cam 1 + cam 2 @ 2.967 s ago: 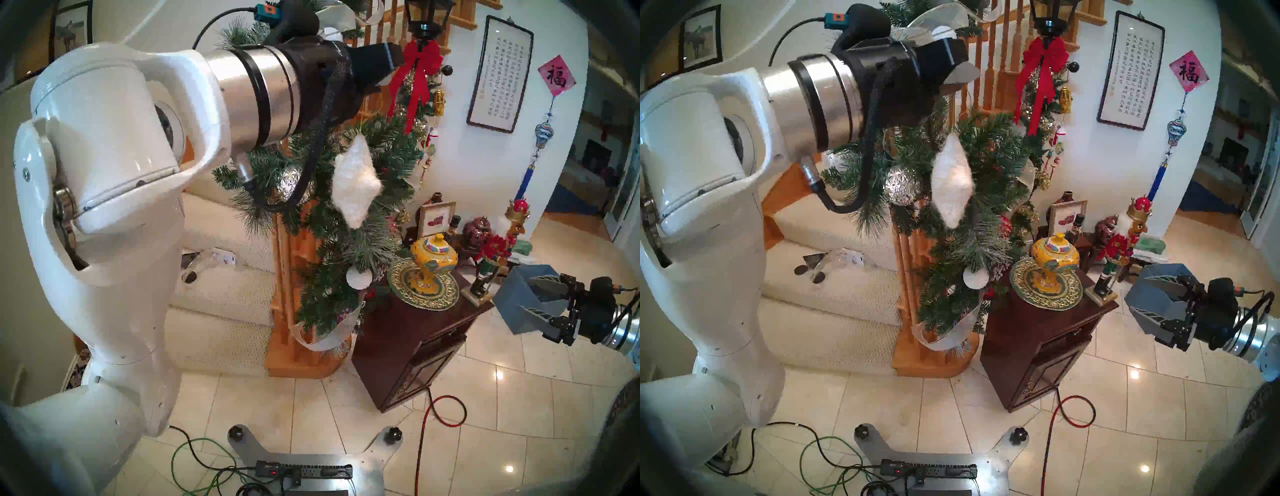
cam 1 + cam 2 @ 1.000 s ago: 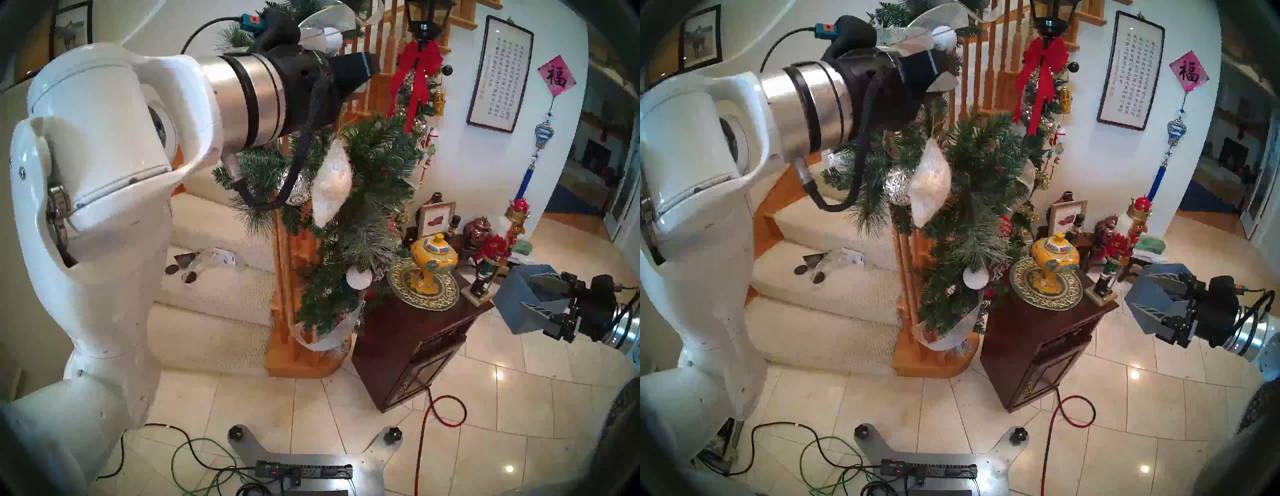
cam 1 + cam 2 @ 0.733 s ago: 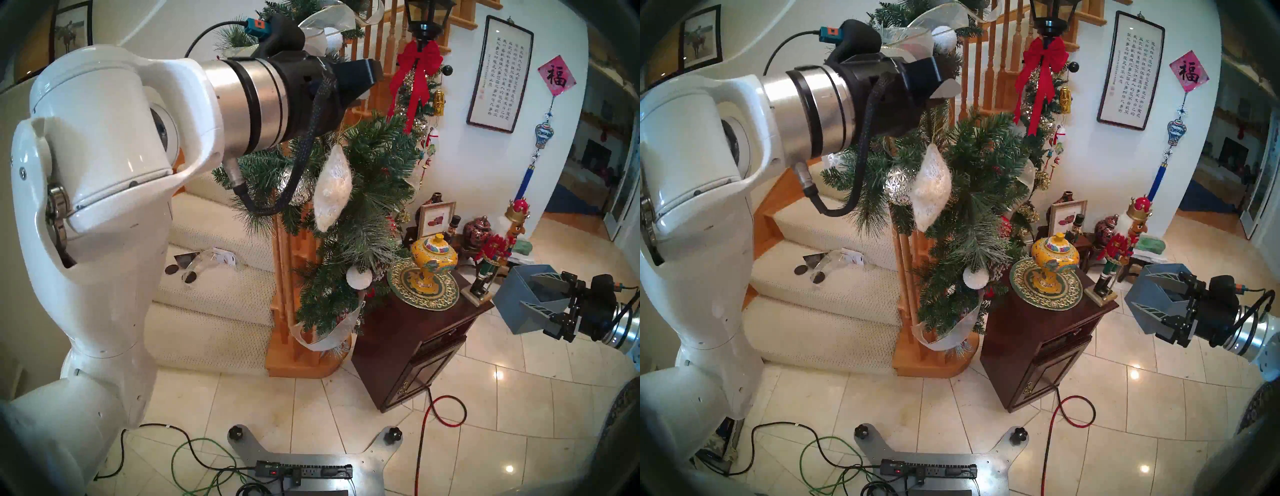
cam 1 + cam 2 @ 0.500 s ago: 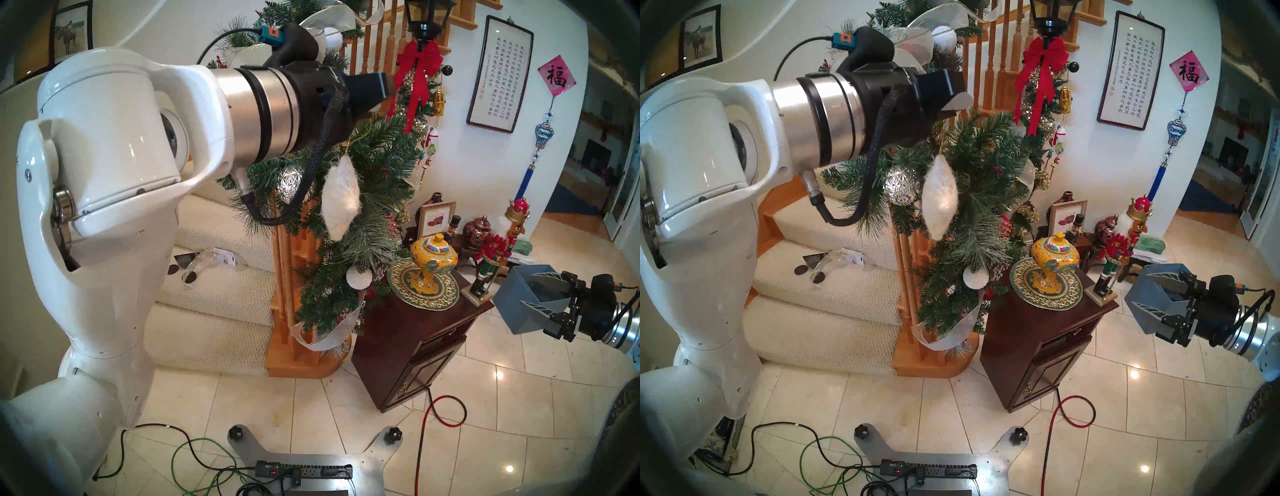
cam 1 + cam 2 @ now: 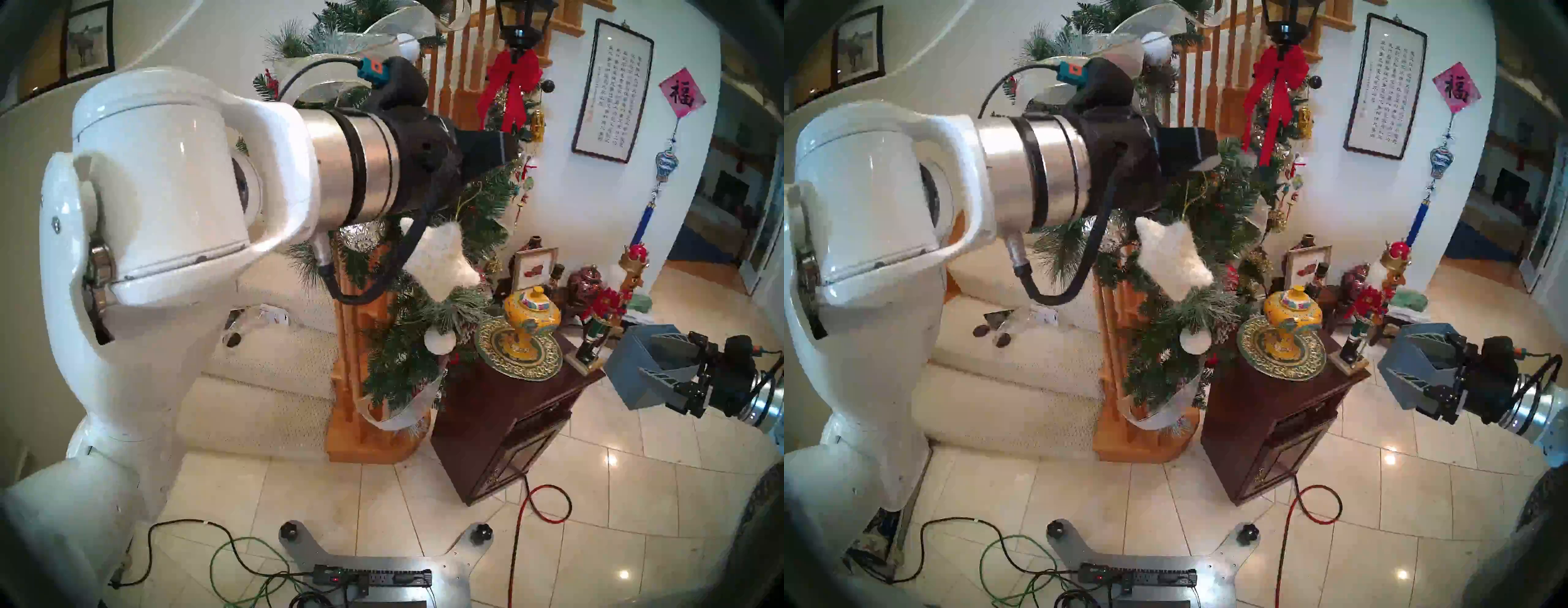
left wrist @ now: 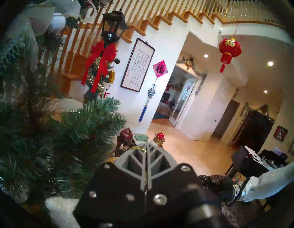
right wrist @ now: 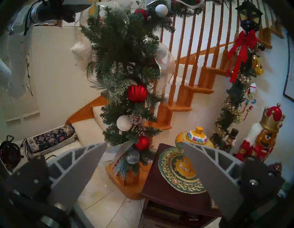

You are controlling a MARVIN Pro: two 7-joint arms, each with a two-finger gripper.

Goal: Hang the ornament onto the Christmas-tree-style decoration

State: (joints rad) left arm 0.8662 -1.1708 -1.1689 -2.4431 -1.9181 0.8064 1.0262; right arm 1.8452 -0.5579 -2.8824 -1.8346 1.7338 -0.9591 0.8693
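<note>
Clearly the left hand (image 6: pixel 146 152) is pressed together on the thin gold string loop (image 5: pixel 1192 196) so that the white fuzzy star (image 5: pixel 1172 259) dangles free below it; gripping the string instead of the puffy body leaves the loop open to slip over a branch. That hand reaches level into the upper part of the green pine garland (image 5: pixel 1212 199) on the stair post, and the star hangs against the needles just beside a faceted silver ball (image 5: pixel 360 235), above a small white ball (image 5: pixel 1194 339). Judging by this, the loop is being brought to a twig and is not yet caught on one.

Meanwhile the right hand (image 7: pixel 144 160) is spread wide and empty, held well apart at the side near the dark wooden cabinet (image 5: pixel 1272 429), probably to keep out of the way.

Much is concealed. From the head views the left hand covers the top of the string, so where the loop sits among the needles cannot be told. In the left wrist view only a glint of gold shows at the finger seam and the star is mostly out of sight. From the right wrist view the star (image 7: pixel 82 52) is half behind foliage.
</note>
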